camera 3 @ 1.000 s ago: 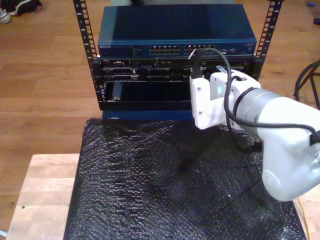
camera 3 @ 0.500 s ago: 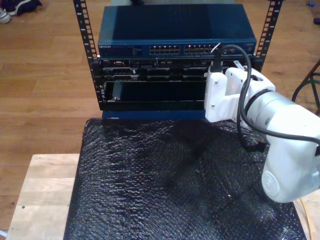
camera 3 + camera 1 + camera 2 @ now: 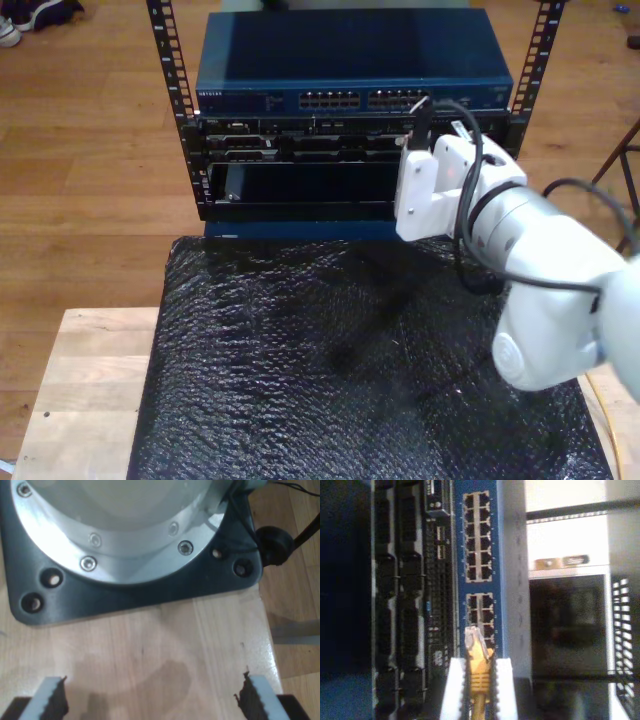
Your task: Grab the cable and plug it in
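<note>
— What is my second pincer (image 3: 475, 680) doing?

— Its two white fingers (image 3: 451, 687) are pinching the thin yellow-orange network cable (image 3: 478, 677) just behind its small clear plastic plug (image 3: 471, 639), low in the centre of the second wrist frame. The plug sticks out past the fingertips.

— Which way does the plug have to go?

— Straight ahead along the cable's long axis. The plug tip points at the blue network switch (image 3: 479, 555), and it sits just in front of the nearer block of ports (image 3: 480, 615). I cannot tell whether it touches a port yet; I judge it is close but not seated.

— And my first pincer (image 3: 152, 697)?

— Spread wide and empty, its dark toothed pads (image 3: 247, 697) at the bottom of the first wrist frame, over a pale wooden tabletop (image 3: 165, 645) beside a black arm base plate (image 3: 130, 592). The second arm is plainly the nearer.

— The surroundings?

— In the exterior frame a white arm (image 3: 520, 270) reaches from the lower right toward the black equipment rack (image 3: 350, 150) at upper centre. Black bubble wrap (image 3: 330, 370) covers the tabletop; wooden floor (image 3: 90, 150) lies around.
</note>
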Motion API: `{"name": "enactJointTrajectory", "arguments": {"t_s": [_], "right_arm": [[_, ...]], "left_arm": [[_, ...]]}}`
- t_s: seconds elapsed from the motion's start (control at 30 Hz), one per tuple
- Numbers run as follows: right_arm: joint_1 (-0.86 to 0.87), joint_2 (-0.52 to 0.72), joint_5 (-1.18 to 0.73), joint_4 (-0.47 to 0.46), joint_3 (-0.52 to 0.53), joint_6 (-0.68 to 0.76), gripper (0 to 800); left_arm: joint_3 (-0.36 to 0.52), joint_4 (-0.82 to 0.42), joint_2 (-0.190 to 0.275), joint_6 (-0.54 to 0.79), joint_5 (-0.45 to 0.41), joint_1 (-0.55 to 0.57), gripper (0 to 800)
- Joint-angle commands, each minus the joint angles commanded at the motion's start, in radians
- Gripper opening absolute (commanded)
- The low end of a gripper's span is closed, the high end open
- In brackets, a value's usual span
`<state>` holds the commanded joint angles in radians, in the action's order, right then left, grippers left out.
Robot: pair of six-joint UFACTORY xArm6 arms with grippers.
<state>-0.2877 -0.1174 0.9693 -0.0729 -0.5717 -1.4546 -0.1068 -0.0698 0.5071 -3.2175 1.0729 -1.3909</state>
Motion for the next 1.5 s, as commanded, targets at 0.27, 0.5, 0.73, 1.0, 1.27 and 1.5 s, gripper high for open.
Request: {"name": "enactJointTrajectory", "arguments": {"t_s": [0.27, 0.5, 0.73, 1.0, 1.27, 1.5], "right_arm": [[-0.060, -0.120, 0.150, 0.190, -0.078, -0.160, 0], [-0.080, -0.199, 0.242, 0.313, -0.169, -0.252, 0], [-0.124, -0.232, 0.333, 0.381, -0.161, -0.284, 0], [-0.130, -0.301, 0.359, 0.436, -0.198, -0.284, 0], [-0.130, -0.387, 0.376, 0.474, -0.302, -0.285, 0], [-0.130, -0.443, 0.377, 0.529, -0.364, -0.304, 0]], "left_arm": [[0.000, 0.000, 0.000, 0.000, 0.000, 0.000, 800], [0.000, 0.000, 0.000, 0.000, 0.000, 0.000, 800], [0.000, 0.000, 0.000, 0.000, 0.000, 0.000, 800], [0.000, 0.002, 0.000, 0.000, 0.000, 0.000, 800], [0.000, 0.002, 0.000, 0.000, 0.000, 0.000, 800], [0.000, 0.000, 0.000, 0.000, 0.000, 0.000, 800]]}}
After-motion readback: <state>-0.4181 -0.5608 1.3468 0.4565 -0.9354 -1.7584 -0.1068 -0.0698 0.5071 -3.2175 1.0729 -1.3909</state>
